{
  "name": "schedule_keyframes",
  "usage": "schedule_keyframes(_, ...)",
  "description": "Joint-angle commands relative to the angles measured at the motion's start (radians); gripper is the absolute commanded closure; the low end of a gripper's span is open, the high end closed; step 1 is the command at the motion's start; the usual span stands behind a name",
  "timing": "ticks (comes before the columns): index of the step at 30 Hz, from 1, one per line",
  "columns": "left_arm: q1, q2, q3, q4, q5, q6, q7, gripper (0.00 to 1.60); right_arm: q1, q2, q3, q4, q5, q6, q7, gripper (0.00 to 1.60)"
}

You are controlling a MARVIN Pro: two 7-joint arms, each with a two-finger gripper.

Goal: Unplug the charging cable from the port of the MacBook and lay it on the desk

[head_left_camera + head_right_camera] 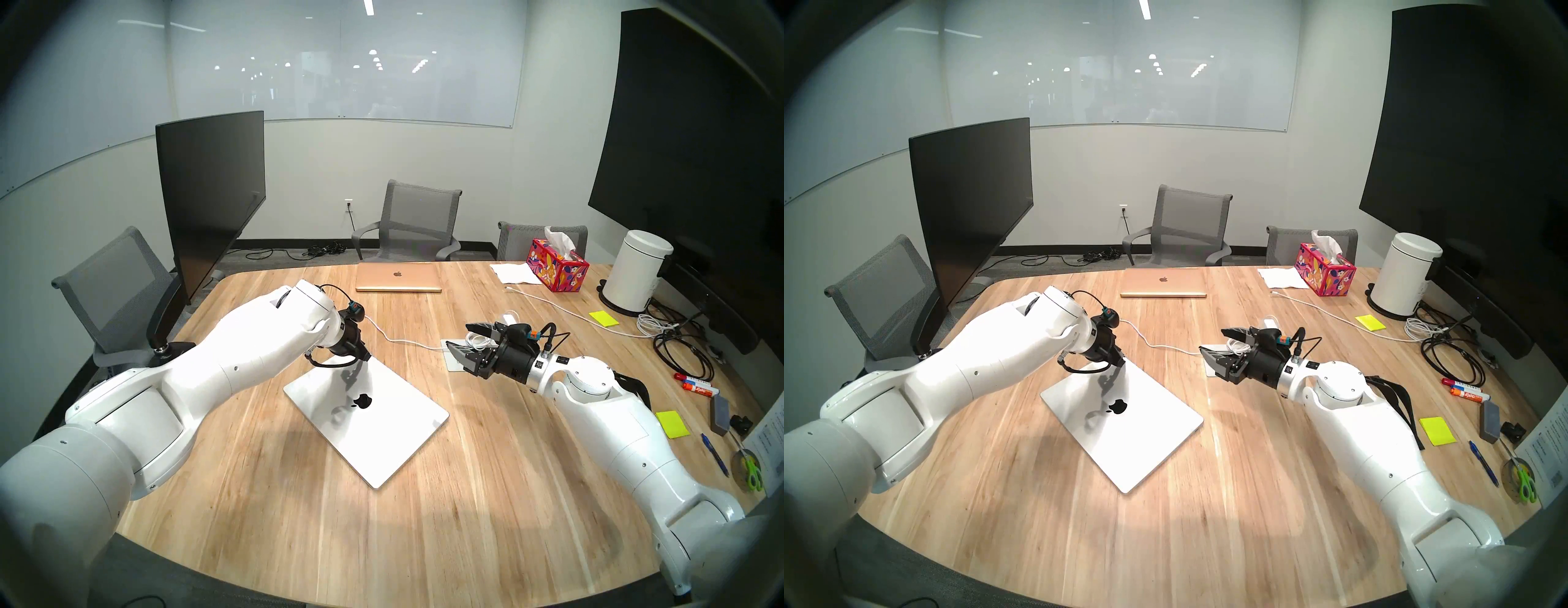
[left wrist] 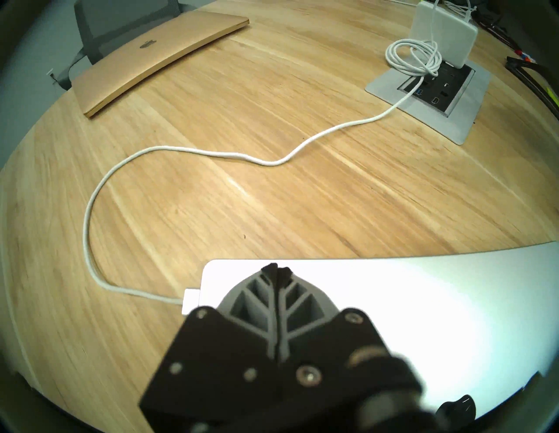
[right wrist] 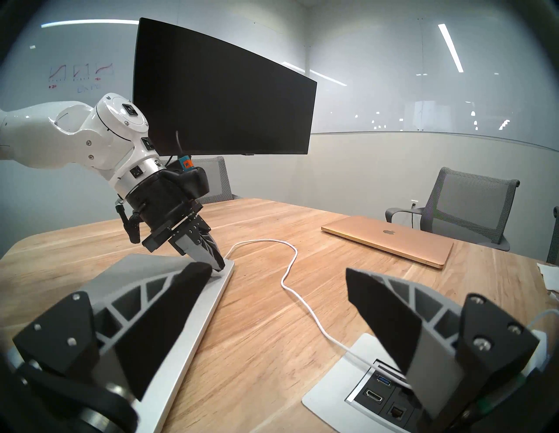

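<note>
1. The charging cable (image 2: 169, 149) is seen plugged into the side of the silver laptop (image 1: 373, 424) at its far corner; the small white plug (image 2: 191, 299) sits flush against the laptop's edge.
2. From the plug, the cord loops across the bare counter (image 1: 488, 488) and runs to the power brick (image 2: 443, 33) at the outlet panel (image 2: 472, 109).
3. The left gripper (image 2: 277, 270) is held just above that corner of the laptop, fingers pressed together and empty, the plug just beside them.
4. The right gripper (image 3: 278, 281) is held off near the outlet panel, its fingers spread wide, nothing between them.
5. The cord is judged light and limp — a pull on it would likely only take up slack or strain the joint.
6. The plug looks stiff and small, with smooth sides; it is probably best taken hold of by its flat faces, close to the port.
7. The laptop looks slim and may slide on the smooth wood, so steadying it is advisable — the pull is best kept straight out from the port.
</note>
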Motion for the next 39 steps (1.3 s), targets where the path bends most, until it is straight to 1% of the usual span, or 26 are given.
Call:
schedule_keyframes(1, 0.035, 0.016, -0.069, -0.111, -0.032, 0.052, 0.105, 1.6, 0.017, 0.0, 0.009, -0.019, 0.005, -0.005, 0.004, 0.0)
schedule_keyframes(2, 0.045, 0.022, -0.078, -0.132, -0.036, 0.061, 0.126, 1.6, 0.017, 0.001, 0.009, -0.019, 0.005, -0.005, 0.004, 0.0)
schedule_keyframes(3, 0.045, 0.022, -0.078, -0.132, -0.036, 0.061, 0.126, 1.6, 0.017, 0.001, 0.009, -0.019, 0.005, -0.005, 0.004, 0.0)
schedule_keyframes(6, 0.078, 0.028, -0.11, -0.181, -0.05, 0.089, 0.196, 1.6, 0.017, 0.001, 0.009, -0.02, 0.005, -0.004, 0.006, 0.0)
schedule_keyframes(8, 0.096, 0.03, -0.13, -0.208, -0.055, 0.103, 0.227, 1.6, 0.017, 0.001, 0.01, -0.021, 0.005, -0.004, 0.007, 0.0)
schedule_keyframes(14, 0.162, 0.028, -0.206, -0.294, -0.069, 0.141, 0.342, 1.6, 0.016, 0.001, 0.011, -0.023, 0.006, -0.004, 0.009, 0.0)
schedule_keyframes(16, 0.191, 0.022, -0.236, -0.325, -0.076, 0.153, 0.401, 1.6, 0.016, 0.001, 0.012, -0.023, 0.006, -0.004, 0.01, 0.0)
schedule_keyframes(17, 0.191, 0.022, -0.236, -0.325, -0.076, 0.153, 0.401, 1.6, 0.016, 0.001, 0.012, -0.023, 0.006, -0.004, 0.01, 0.0)
schedule_keyframes(18, 0.215, 0.015, -0.263, -0.343, -0.072, 0.161, 0.426, 1.6, 0.015, 0.001, 0.013, -0.024, 0.006, -0.003, 0.011, 0.0)
schedule_keyframes(19, 0.231, 0.011, -0.279, -0.357, -0.071, 0.165, 0.448, 1.6, 0.015, 0.001, 0.013, -0.025, 0.006, -0.003, 0.011, 0.0)
schedule_keyframes(20, 0.242, 0.008, -0.292, -0.364, -0.066, 0.167, 0.447, 1.6, 0.015, 0.001, 0.014, -0.025, 0.006, -0.003, 0.011, 0.0)
schedule_keyframes(22, 0.274, -0.003, -0.322, -0.392, -0.066, 0.171, 0.5, 1.6, 0.014, 0.001, 0.014, -0.026, 0.006, -0.002, 0.011, 0.0)
schedule_keyframes(24, 0.301, -0.015, -0.353, -0.412, -0.062, 0.172, 0.53, 1.6, 0.013, 0.001, 0.015, -0.027, 0.006, -0.002, 0.011, 0.0)
schedule_keyframes(26, 0.33, -0.031, -0.384, -0.435, -0.056, 0.177, 0.572, 1.6, 0.013, 0.001, 0.016, -0.028, 0.006, -0.001, 0.012, 0.0)
schedule_keyframes(27, 0.352, -0.046, -0.41, -0.452, -0.048, 0.181, 0.601, 1.6, 0.012, 0.001, 0.016, -0.029, 0.006, -0.001, 0.012, 0.0)
schedule_keyframes(28, 0.36, -0.052, -0.414, -0.46, -0.059, 0.183, 0.64, 1.6, 0.012, 0.001, 0.017, -0.029, 0.006, -0.001, 0.012, 0.0)
schedule_keyframes(29, 0.36, -0.052, -0.414, -0.46, -0.059, 0.183, 0.64, 1.6, 0.012, 0.001, 0.017, -0.029, 0.006, -0.001, 0.012, 0.0)
schedule_keyframes(30, 0.37, -0.059, -0.429, -0.465, -0.041, 0.184, 0.627, 1.6, 0.012, 0.001, 0.017, -0.029, 0.006, 0.0, 0.011, 0.0)
schedule_keyframes(31, 0.384, -0.071, -0.443, -0.477, -0.043, 0.187, 0.665, 1.6, 0.012, 0.001, 0.017, -0.03, 0.006, 0.0, 0.011, 0.0)
schedule_keyframes(32, 0.391, -0.078, -0.456, -0.479, -0.023, 0.189, 0.648, 1.6, 0.011, 0.001, 0.017, -0.03, 0.006, 0.0, 0.011, 0.0)
schedule_keyframes(33, 0.404, -0.091, -0.468, -0.49, -0.029, 0.192, 0.692, 1.6, 0.011, 0.001, 0.018, -0.031, 0.006, 0.0, 0.011, 0.0)
schedule_keyframes(34, 0.412, -0.1, -0.479, -0.494, -0.019, 0.194, 0.694, 1.6, 0.011, 0.001, 0.018, -0.031, 0.006, 0.001, 0.011, 0.0)
schedule_keyframes(36, 0.431, -0.124, -0.499, -0.509, -0.021, 0.201, 0.754, 1.6, 0.01, 0.001, 0.019, -0.032, 0.006, 0.001, 0.011, 0.0)
schedule_keyframes(37, 0.437, -0.133, -0.51, -0.511, -0.004, 0.203, 0.746, 1.6, 0.01, 0.001, 0.019, -0.032, 0.006, 0.002, 0.011, 0.0)
schedule_keyframes(38, 0.443, -0.142, -0.514, -0.517, -0.013, 0.205, 0.781, 1.6, 0.01, 0.001, 0.019, -0.032, 0.006, 0.002, 0.01, 0.0)
schedule_keyframes(39, 0.448, -0.149, -0.522, -0.518, 0.001, 0.206, 0.772, 1.6, 0.01, 0.001, 0.019, -0.033, 0.006, 0.002, 0.01, 0.0)
